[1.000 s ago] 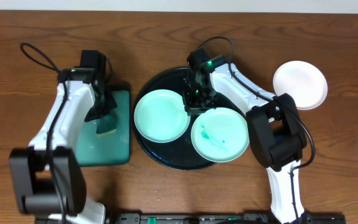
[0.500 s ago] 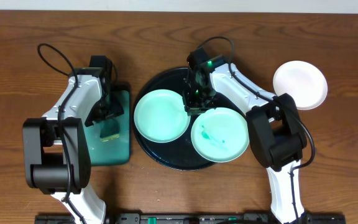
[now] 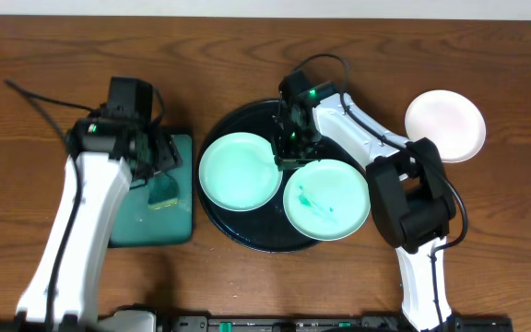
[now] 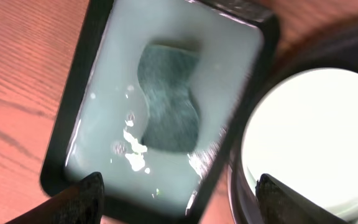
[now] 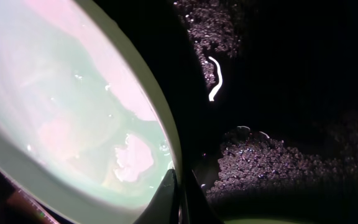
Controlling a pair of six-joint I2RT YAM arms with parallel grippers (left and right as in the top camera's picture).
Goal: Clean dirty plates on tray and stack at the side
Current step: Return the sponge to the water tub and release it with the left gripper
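Well to the left of the round black tray (image 3: 247, 238), the left arm stretches over the wooden desk (image 3: 26, 46). The left hand (image 3: 158, 159), blurred in the overhead view, hovers above a dark green rectangular tray (image 3: 146, 229) that lies just beside the black tray's left rim. Its jaws stand wide apart and grip nothing. In the wrist view its fingertips (image 4: 82, 196) sit at the bottom corners with the green tray spread between them. A sponge (image 3: 162, 191) lies flat on the wet, shiny floor of the green tray, below the open hand and apart from it.

Inside the black tray, the plain mint plate (image 3: 238, 173) fills the left half. The smeared mint plate (image 3: 328, 201), marked with teal streaks, sits in the lower right part, and its outer edge lies over the black tray's rim. Whether the two plates touch cannot be told, since the right hand (image 3: 287, 157) comes down between them near the black tray's middle. That hand is closed. In its wrist view the fingertips (image 5: 166, 196) pinch the rim of a wet mint plate, which by its position appears to be the plain mint plate.

The white plate (image 3: 444, 125) rests on the desk well to the right of the black tray, apart from it.
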